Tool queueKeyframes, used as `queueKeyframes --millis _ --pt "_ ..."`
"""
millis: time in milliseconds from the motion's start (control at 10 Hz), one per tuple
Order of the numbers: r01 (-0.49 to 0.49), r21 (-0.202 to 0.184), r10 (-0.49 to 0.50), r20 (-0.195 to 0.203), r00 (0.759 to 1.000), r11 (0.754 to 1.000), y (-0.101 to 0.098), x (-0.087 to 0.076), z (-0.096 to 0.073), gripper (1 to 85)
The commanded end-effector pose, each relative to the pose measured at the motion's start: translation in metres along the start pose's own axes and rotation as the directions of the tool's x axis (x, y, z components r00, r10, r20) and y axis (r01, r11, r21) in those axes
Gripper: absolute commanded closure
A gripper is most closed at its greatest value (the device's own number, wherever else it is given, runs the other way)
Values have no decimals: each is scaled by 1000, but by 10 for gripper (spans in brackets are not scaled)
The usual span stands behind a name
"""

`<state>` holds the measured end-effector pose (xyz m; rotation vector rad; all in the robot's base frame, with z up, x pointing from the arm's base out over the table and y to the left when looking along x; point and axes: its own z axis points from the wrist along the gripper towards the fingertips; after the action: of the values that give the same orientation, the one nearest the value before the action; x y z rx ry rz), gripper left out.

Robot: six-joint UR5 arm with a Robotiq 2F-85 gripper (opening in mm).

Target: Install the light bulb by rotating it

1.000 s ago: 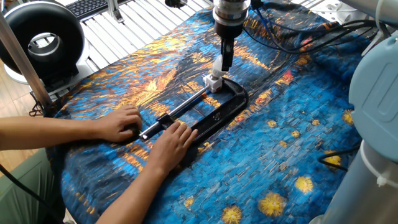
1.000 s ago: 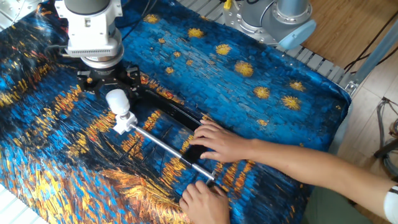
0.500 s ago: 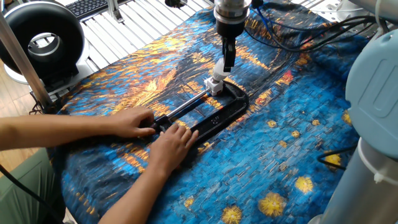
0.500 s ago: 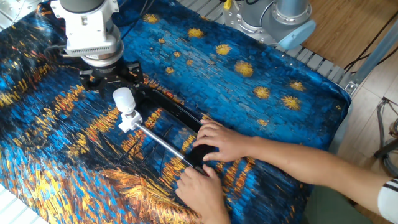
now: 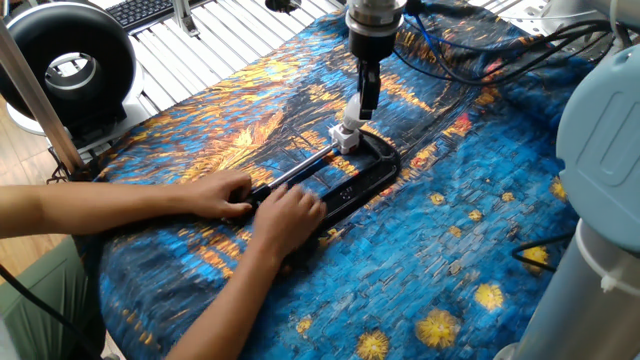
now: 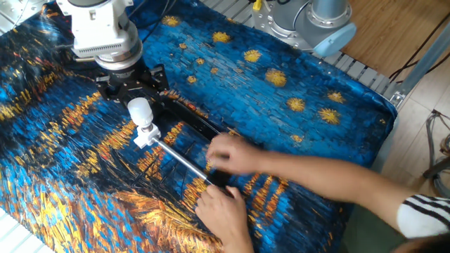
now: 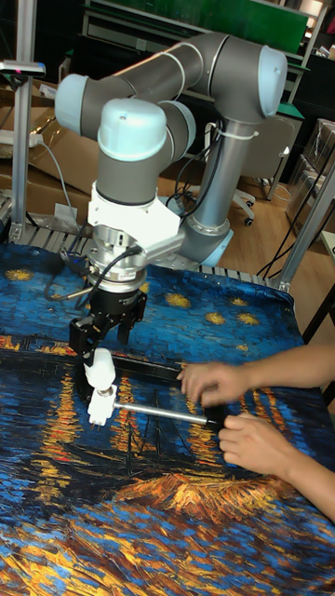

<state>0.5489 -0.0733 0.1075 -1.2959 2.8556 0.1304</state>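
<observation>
The light bulb [image 5: 352,107] [image 6: 139,110] [image 7: 100,366], a small white globe, stands upright on the white socket block [image 5: 345,136] [image 6: 146,134] [image 7: 100,406]. The block sits at the end of the black C-clamp's [image 5: 362,175] [image 6: 199,125] silver screw rod [image 7: 158,411]. My gripper [image 5: 365,108] [image 6: 133,95] [image 7: 100,350] reaches straight down and is open at the bulb's top. A person's two hands [image 5: 228,193] [image 5: 290,212] hold the clamp's other end on the cloth.
A blue and orange painted cloth [image 5: 480,230] covers the table. The person's forearms [image 6: 330,186] reach in across the near side. A black ring-shaped device [image 5: 65,60] stands at the far left, cables [image 5: 470,50] trail behind the arm, and the arm's base [image 6: 320,21] is at the table's edge.
The gripper, bulb and socket end of the clamp shifted slightly sideways together. The person's hands slid along the clamp and closed in on the rod's handle end.
</observation>
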Motion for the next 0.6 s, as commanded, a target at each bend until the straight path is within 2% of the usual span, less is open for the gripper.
queueKeyframes --millis 0,200,400,500 --pt "-1 -8 1 45 999 1000 -1 -3 -3 147" --pt "4 -8 -3 67 998 1000 -3 -4 -5 150" --pt "4 -1 -4 120 993 1000 -6 -14 -5 153" --pt "12 9 -13 131 991 1000 -9 -14 -4 163"
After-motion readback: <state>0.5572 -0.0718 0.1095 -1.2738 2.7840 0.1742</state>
